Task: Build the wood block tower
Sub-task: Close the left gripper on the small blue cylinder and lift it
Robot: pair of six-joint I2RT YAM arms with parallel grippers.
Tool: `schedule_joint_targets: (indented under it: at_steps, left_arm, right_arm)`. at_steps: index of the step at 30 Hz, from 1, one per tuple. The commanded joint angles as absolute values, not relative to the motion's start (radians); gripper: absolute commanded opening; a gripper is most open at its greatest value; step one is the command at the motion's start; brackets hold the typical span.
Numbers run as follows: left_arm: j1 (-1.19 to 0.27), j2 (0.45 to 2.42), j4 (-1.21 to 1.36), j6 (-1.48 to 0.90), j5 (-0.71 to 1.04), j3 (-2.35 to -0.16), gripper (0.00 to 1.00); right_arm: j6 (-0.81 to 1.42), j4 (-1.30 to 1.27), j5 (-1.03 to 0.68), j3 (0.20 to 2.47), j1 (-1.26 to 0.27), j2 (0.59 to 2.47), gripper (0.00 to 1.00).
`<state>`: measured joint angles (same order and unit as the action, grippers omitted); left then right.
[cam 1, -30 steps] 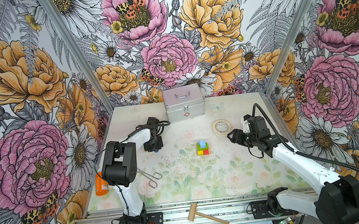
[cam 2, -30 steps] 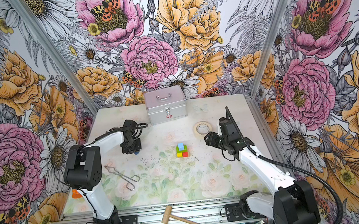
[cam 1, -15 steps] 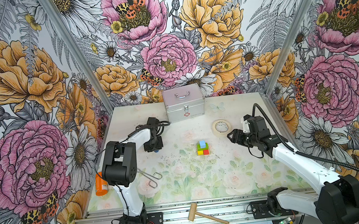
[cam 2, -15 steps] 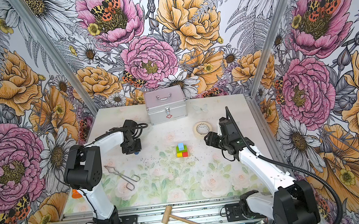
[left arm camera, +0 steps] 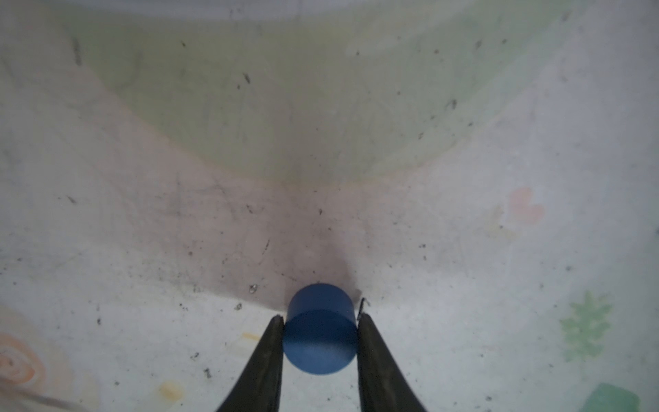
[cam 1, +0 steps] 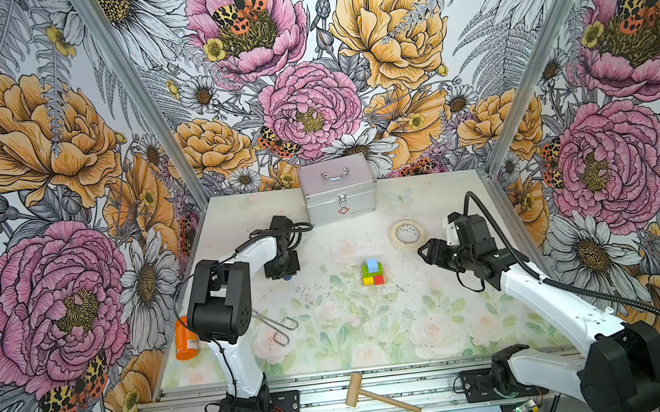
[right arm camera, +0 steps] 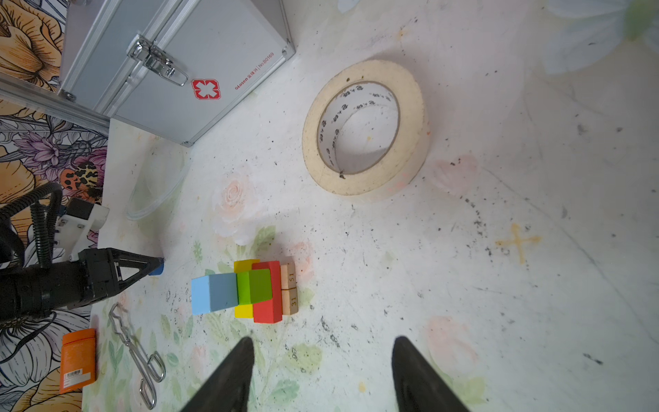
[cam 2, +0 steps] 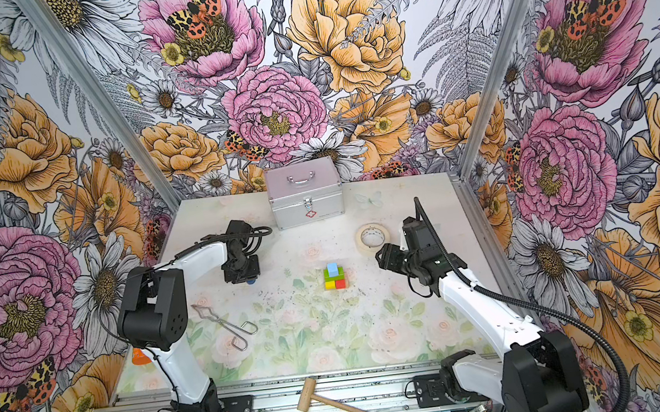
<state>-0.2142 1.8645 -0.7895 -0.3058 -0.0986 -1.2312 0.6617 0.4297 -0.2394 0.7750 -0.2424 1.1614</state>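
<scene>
The tower (cam 1: 372, 273) stands mid-table in both top views. Tan bars (right arm camera: 289, 285) are lowest, then red (right arm camera: 267, 296) and yellow (right arm camera: 244, 310), a green bar (right arm camera: 255, 285), and a light blue cube (right arm camera: 210, 294) on top. Left of it, my left gripper (left arm camera: 321, 321) points down at the table. Its fingers (left arm camera: 271, 353) are shut on the dark blue cylinder (left arm camera: 321, 331), which peeks out under the gripper in a top view (cam 1: 287, 278). My right gripper (right arm camera: 322, 342) hovers open and empty to the right of the tower (cam 2: 334, 276).
A silver case (cam 1: 339, 191) stands at the back, with a tape roll (cam 1: 406, 233) to its right. Metal tongs (cam 1: 276, 325) and an orange bottle (cam 1: 185, 339) lie front left. A wooden mallet (cam 1: 375, 394) rests on the front rail.
</scene>
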Motion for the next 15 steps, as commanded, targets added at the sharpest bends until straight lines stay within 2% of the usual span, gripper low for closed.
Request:
schedule_joint_targets:
  at_steps: [1,15]
  left_arm:
    - [-0.221,1.86,-0.794,-0.295,-0.098,-1.227,0.24]
    - [-0.261,1.756,-0.867,-0.267,-0.074,-1.281,0.22]
  right_arm:
    - [0.664,0.425,-0.242,0.774,-0.237,1.158,0.63]
    - [0.664,0.425,-0.245,0.773,-0.237,1.161,0.64]
